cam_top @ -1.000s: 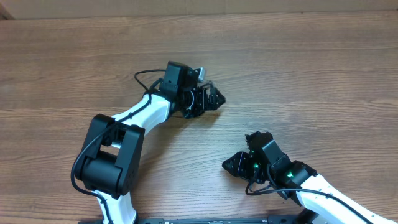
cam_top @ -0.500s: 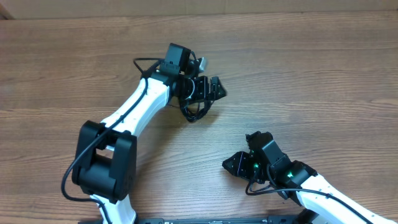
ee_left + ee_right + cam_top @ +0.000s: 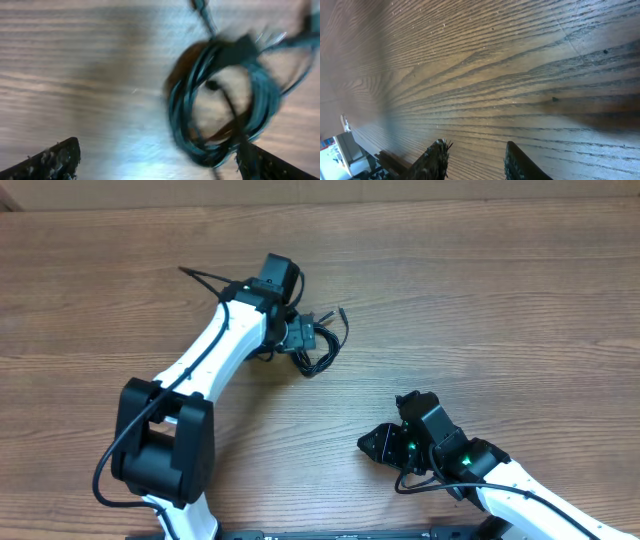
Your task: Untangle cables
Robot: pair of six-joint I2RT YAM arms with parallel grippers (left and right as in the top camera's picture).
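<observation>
Cables: thin black cords [image 3: 322,350] wound into one tangled loop, lying on the brown wood-grain surface [image 3: 500,300].
Left claw [image 3: 160,162]: fingers spread wide, right at the loop, not clamped on it.
Right claw [image 3: 477,160]: fingers slightly apart, holding nothing, well apart from the cords.

Matt, grainy wood table [image 3: 500,300]; faintly glossy black cables [image 3: 322,350]; smooth white plastic shell of left arm [image 3: 215,355]

Your left gripper [image 3: 155,167]: fingertips [image 3: 52,161] wide apart at bottom corners. You see cables [image 3: 176,107] blurred, looped in tangled coil on wooden table [image 3: 75,55], right of centre, lower edge near right fingertip.
</observation>
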